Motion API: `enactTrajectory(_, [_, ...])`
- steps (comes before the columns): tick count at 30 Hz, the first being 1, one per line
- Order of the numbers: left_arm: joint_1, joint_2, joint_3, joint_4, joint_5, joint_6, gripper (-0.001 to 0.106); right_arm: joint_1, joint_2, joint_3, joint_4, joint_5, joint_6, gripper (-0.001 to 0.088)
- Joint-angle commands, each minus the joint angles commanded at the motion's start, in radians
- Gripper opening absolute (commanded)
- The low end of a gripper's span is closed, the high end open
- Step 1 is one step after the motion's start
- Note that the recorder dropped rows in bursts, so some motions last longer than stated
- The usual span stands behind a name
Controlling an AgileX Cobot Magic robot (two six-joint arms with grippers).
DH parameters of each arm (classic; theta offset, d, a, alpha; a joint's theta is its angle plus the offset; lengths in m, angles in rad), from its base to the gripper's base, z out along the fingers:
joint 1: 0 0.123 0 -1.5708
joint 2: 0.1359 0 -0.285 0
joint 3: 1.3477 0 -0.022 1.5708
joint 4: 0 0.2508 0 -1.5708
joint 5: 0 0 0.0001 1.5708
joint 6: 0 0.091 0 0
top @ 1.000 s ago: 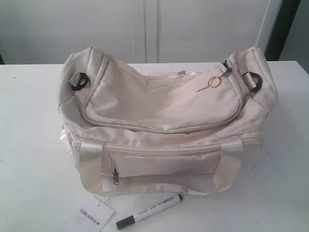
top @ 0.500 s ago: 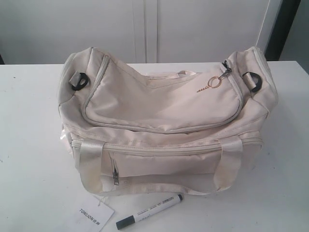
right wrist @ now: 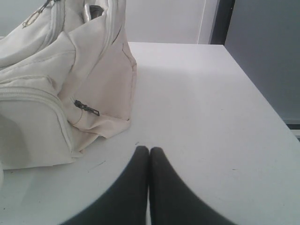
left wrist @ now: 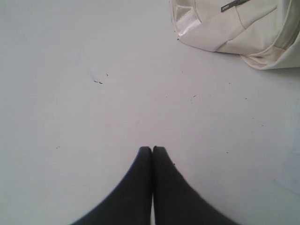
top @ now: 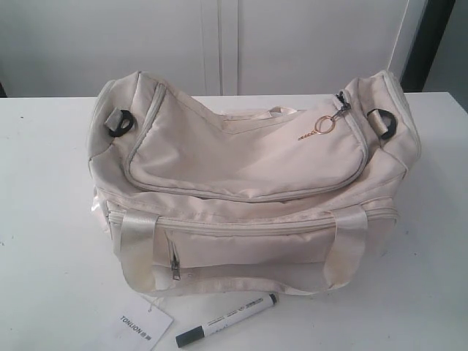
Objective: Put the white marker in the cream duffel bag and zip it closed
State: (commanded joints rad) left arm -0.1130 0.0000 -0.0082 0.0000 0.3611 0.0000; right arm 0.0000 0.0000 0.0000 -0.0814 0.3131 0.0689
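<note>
The cream duffel bag [top: 248, 190] sits mid-table with its curved top zipper drawn shut and a gold ring pull [top: 325, 124] near its right end. A corner of the bag [left wrist: 234, 28] shows in the left wrist view, and its end [right wrist: 61, 84] in the right wrist view. In front of the bag lies the white marker [top: 227, 320], dark cap pointing left. My left gripper [left wrist: 152, 149] hovers shut and empty over bare table. Off the bag's right end, my right gripper [right wrist: 149, 149] is shut too, holding nothing. Neither gripper appears in the exterior view.
A white paper tag [top: 137, 325] with printed text lies left of the marker at the table's front edge. The white table [top: 44, 219] stretches well to the right of the bag, with a grey panel [right wrist: 262, 56] beyond. A white wall stands behind.
</note>
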Motion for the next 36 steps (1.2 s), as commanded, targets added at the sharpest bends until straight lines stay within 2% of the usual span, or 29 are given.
enactTrajectory(9, [0.000,0.000,0.000,0.000,0.000,0.000,0.000,0.000,0.000,-0.036,0.000,0.022,0.000,0.0000])
enactTrajectory(24, [0.000,0.000,0.000,0.000,0.000,0.000,0.000,0.000,0.000,-0.171,0.000,0.021,0.000,0.0000])
enactTrajectory(36, [0.000,0.000,0.000,0.000,0.000,0.000,0.000,0.000,0.000,-0.172,0.000,0.022,0.000,0.0000])
